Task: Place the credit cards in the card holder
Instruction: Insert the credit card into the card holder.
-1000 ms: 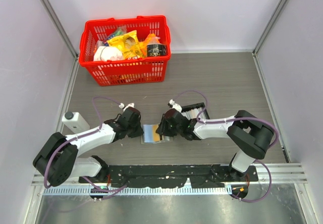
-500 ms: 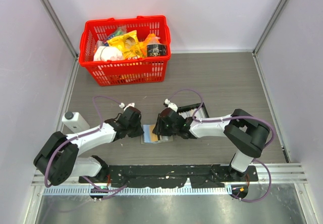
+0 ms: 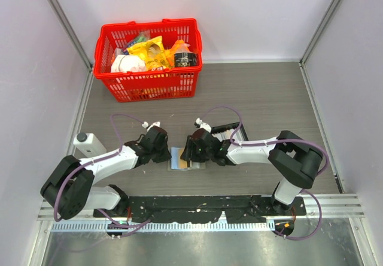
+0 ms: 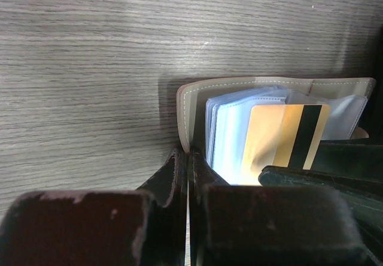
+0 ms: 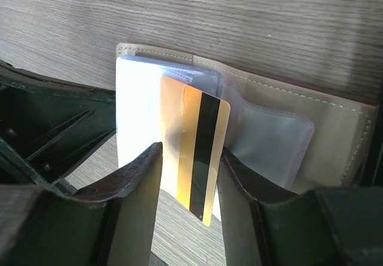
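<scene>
The card holder [image 3: 178, 159] lies open on the table between my two grippers. In the left wrist view its beige flap [image 4: 191, 107] stands on edge, and the left gripper [image 4: 188, 157] is shut on that flap's edge. Clear pale blue pockets [image 4: 224, 128] fan out beside it. My right gripper [image 5: 190, 153] is opening around a gold credit card [image 5: 194, 146] with a black stripe. The card is upright, with the far end at the pockets [image 5: 269, 140]. The card also shows in the left wrist view [image 4: 287, 137]. In the top view the left gripper [image 3: 165, 153] and the right gripper [image 3: 187, 153] flank the holder.
A black open tray [image 3: 230, 132] with more pale cards stands just behind the right arm. A red basket [image 3: 149, 59] full of groceries is at the back left. A small white box [image 3: 90, 144] stands at the left edge, near the left arm.
My right gripper has opened wider around the gold card at the open holder. The left gripper has stayed on the flap.
</scene>
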`<action>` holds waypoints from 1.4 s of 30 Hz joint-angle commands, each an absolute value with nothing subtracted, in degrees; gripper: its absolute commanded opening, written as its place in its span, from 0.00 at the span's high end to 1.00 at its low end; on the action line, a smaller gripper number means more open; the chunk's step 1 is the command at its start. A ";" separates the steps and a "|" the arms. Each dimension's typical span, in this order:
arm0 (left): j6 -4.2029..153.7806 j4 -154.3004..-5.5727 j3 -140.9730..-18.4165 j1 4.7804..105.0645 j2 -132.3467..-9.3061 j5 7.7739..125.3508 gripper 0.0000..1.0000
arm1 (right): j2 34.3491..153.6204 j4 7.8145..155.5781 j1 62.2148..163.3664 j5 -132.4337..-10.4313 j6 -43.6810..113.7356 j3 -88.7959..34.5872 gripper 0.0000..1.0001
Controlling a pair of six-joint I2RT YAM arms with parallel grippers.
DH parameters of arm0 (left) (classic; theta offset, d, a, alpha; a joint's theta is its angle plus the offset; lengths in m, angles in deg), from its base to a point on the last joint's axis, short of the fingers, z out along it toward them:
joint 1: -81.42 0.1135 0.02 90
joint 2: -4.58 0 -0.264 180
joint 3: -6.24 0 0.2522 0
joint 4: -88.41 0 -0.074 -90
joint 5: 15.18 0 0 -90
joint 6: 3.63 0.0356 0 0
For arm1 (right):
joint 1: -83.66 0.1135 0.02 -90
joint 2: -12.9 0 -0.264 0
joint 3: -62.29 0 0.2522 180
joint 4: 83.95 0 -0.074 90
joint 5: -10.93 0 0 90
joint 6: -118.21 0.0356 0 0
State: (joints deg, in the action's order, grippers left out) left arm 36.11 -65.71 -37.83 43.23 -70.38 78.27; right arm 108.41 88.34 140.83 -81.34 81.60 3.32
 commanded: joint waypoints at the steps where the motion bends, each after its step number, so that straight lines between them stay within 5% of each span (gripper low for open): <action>1: 37.41 -62.19 -35.04 43.01 -74.35 78.87 1.00 | 109.49 91.69 141.67 -75.74 81.21 2.21 0.54; 20: 36.97 -62.28 -34.24 43.10 -73.20 79.22 1.00 | 108.79 80.45 141.41 -84.08 80.86 -0.95 0.54; 32: 36.62 -63.24 -34.59 43.10 -71.10 77.81 1.00 | 112.57 89.92 142.90 -70.64 80.50 -4.12 0.59; 42: 36.36 -61.04 -34.25 43.10 -70.57 80.01 1.00 | 107.04 73.16 141.59 -88.48 78.66 -4.74 0.52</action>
State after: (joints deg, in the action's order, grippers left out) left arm 35.96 -67.16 -37.17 43.29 -69.13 78.13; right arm 110.79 77.91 141.64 -83.17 79.30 -3.65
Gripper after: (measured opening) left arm 0.014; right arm 0.470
